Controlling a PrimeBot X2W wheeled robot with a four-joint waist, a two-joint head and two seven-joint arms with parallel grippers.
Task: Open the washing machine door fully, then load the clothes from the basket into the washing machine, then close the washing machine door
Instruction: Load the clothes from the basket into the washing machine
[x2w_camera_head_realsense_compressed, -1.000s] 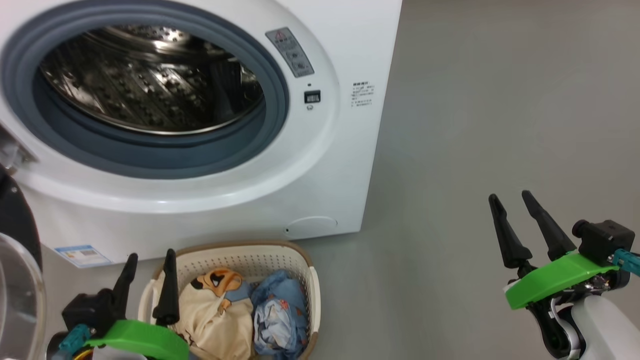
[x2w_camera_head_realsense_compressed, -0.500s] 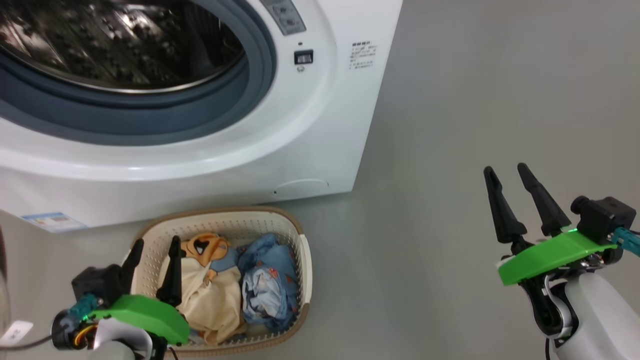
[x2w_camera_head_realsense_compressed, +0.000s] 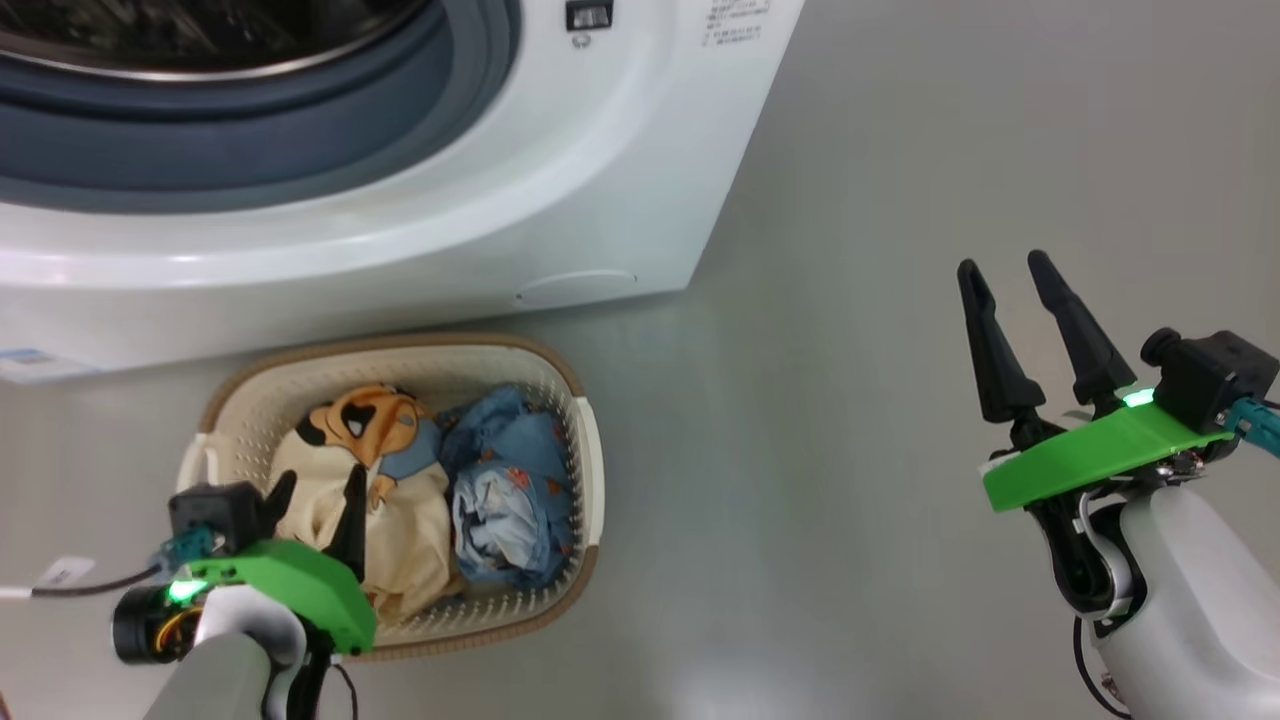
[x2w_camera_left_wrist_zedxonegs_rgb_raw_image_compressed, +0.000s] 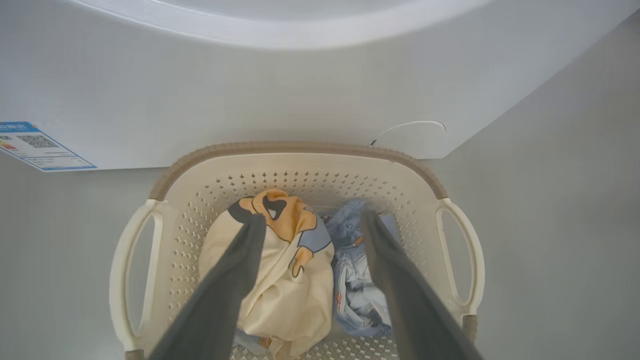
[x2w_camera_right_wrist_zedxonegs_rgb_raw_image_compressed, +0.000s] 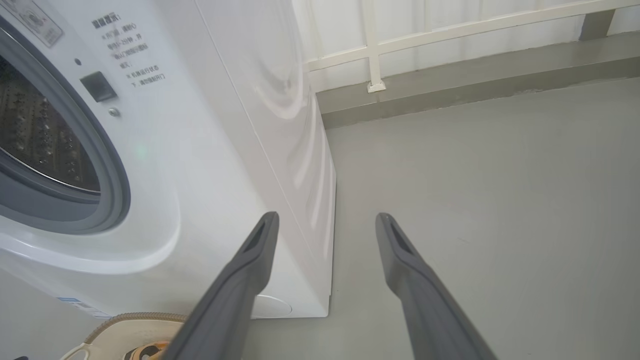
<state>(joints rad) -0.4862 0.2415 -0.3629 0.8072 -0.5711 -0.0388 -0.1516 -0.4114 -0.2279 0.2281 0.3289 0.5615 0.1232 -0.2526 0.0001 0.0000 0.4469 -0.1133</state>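
Your left claw (x2w_camera_head_realsense_compressed: 320, 478) is wide open and holds nothing. It hangs right over the basket (x2w_camera_head_realsense_compressed: 400, 345), tips still well above the clothes (x2w_camera_head_realsense_compressed: 410, 540). Its own camera shows the cream top (x2w_camera_left_wrist_zedxonegs_rgb_raw_image_compressed: 290, 285) between its fingers (x2w_camera_left_wrist_zedxonegs_rgb_raw_image_compressed: 235, 280) and the blue one (x2w_camera_left_wrist_zedxonegs_rgb_raw_image_compressed: 350, 285) by its right finger, with the washer (x2w_camera_left_wrist_zedxonegs_rgb_raw_image_compressed: 250, 90) straight ahead. Your right claw (x2w_camera_head_realsense_compressed: 1002, 264) is wide open too, empty, over bare floor (x2w_camera_head_realsense_compressed: 850, 450), well apart from the basket. Its camera shows the steel drum (x2w_camera_right_wrist_zedxonegs_rgb_raw_image_compressed: 40, 135) off to its left.
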